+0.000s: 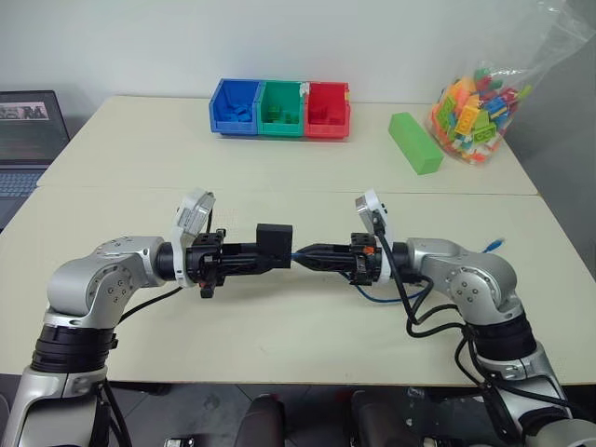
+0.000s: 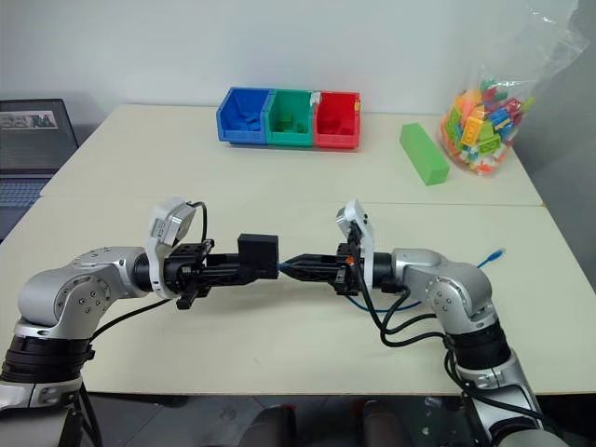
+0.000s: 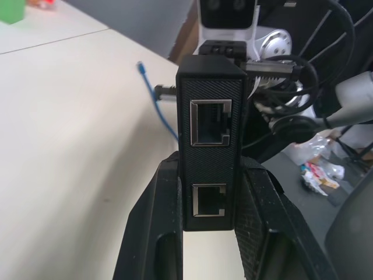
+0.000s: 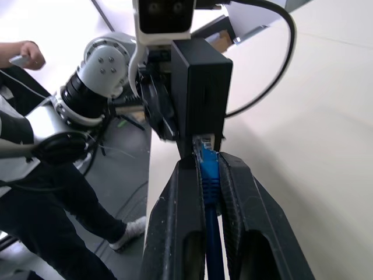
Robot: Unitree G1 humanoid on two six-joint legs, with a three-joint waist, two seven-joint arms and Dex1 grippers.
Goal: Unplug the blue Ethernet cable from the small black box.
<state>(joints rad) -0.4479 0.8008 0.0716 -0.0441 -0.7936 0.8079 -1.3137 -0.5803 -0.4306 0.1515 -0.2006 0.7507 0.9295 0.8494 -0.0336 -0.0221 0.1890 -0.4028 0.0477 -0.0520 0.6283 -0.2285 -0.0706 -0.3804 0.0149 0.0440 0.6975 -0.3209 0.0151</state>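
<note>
Cable: the blue Ethernet cable (image 4: 208, 175) has its plug at the port of the small black box (image 1: 275, 240); whether it is fully seated is not clear. Its other end (image 1: 494, 244) lies on the table (image 1: 279, 177).
Box: held above the table, between both arms.
Left gripper (image 3: 210, 204): clenched on the box.
Right gripper (image 4: 208, 178): clenched on the cable, just behind the plug.
Behind: blue, green and red bins (image 1: 279, 108), green block (image 1: 414, 142), bag of bricks (image 1: 475, 107).

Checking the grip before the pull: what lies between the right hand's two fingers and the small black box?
Just the blue Ethernet cable. The right hand is shut on its plug at the small black box, as the right wrist view shows.
</note>
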